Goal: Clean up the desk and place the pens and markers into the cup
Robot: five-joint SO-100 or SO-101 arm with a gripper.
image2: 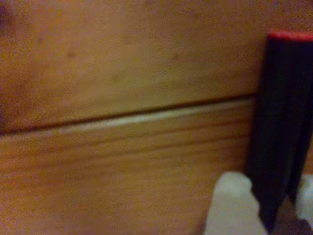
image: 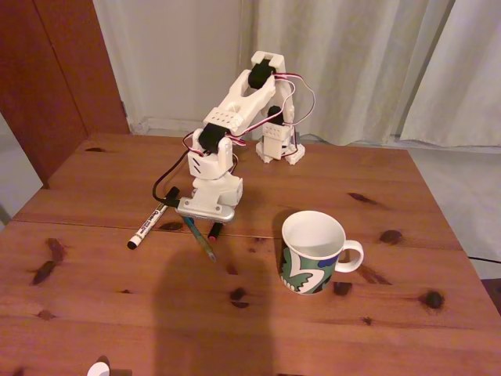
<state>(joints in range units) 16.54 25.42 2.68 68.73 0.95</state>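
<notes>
You have nothing in the cup [image: 313,252] yet: its white inside looks bare, and it stands upright on the bench [image: 376,313], handle to the right in the fixed view, well apart from the arm. The white marker and the green pen lie on the bench by the plank seam. The white marker [image: 149,225] is leftmost, slanting down-left; the green pen [image: 201,241] pokes out below the gripper [image: 205,215]; the black pen [image: 214,230] shows its red end just beside it.

Your gripper is low over the green and black pens. In the wrist view the black pen [image2: 283,127] stands close along the right edge, red end up, against something pale at the bottom. The jaws are closed on it. As I judge it, two pickups and all three drops are left.
</notes>
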